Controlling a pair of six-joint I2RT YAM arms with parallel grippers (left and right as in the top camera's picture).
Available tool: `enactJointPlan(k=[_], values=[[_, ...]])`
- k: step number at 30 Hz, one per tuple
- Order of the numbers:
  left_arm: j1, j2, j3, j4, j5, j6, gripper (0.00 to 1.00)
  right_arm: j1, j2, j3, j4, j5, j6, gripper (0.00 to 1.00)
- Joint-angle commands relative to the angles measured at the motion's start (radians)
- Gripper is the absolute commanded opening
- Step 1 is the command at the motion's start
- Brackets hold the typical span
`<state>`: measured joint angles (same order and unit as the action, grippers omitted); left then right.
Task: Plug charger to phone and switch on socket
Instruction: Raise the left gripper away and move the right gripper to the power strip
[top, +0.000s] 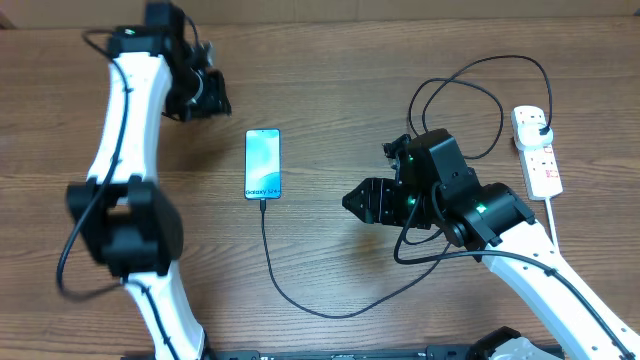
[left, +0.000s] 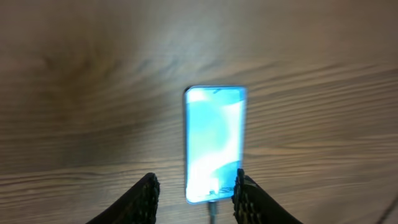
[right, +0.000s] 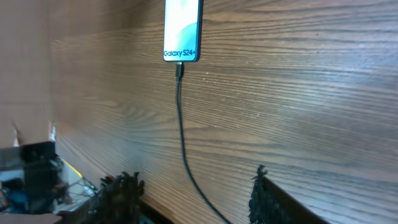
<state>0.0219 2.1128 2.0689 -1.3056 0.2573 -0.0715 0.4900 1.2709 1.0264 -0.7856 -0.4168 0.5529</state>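
One phone (top: 262, 164), charger (right: 180, 112) attached, socket (top: 538, 150) well apart

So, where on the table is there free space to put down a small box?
Bare wood lies between the phone and the right gripper, and also between the phone and the left arm. It is crowded by the socket, where the charger loops.
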Motion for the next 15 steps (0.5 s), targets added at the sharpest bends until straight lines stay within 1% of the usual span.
enactJointPlan(k=[1,3,4,6,10,11,12,13,14,15], values=[[0.001,-0.186,0.029,-0.006,0.054,-0.011,0.45,-0.058,-0.016,0.013,-0.036,0.012,-0.009,0.38],[0.001,-0.243,0.029,-0.016,0.054,-0.021,0.45,-0.095,-0.031,0.020,-0.074,0.012,-0.031,0.17],[0.001,-0.271,0.029,-0.023,0.054,-0.027,0.45,-0.114,-0.040,0.025,-0.097,0.012,-0.041,0.10],[0.001,-0.311,0.029,-0.031,0.054,-0.039,0.46,-0.165,-0.063,0.037,-0.149,0.013,-0.070,0.04],[0.001,-0.375,0.029,-0.063,0.054,-0.041,0.49,-0.290,-0.124,0.053,-0.221,0.013,-0.114,0.04],[0.001,-0.384,0.029,-0.072,0.054,-0.041,0.53,-0.333,-0.144,0.056,-0.233,0.012,-0.117,0.04],[0.001,-0.389,0.029,-0.079,0.054,-0.041,0.59,-0.373,-0.163,0.056,-0.239,0.012,-0.117,0.04],[0.001,-0.391,0.029,-0.085,0.054,-0.041,0.70,-0.410,-0.178,0.056,-0.242,0.012,-0.117,0.04],[0.001,-0.392,0.029,-0.098,0.054,-0.041,0.97,-0.494,-0.206,0.056,-0.243,0.002,-0.117,0.04],[0.001,-0.391,0.029,-0.105,0.054,-0.041,1.00,-0.533,-0.216,0.056,-0.243,-0.012,-0.125,0.04]])
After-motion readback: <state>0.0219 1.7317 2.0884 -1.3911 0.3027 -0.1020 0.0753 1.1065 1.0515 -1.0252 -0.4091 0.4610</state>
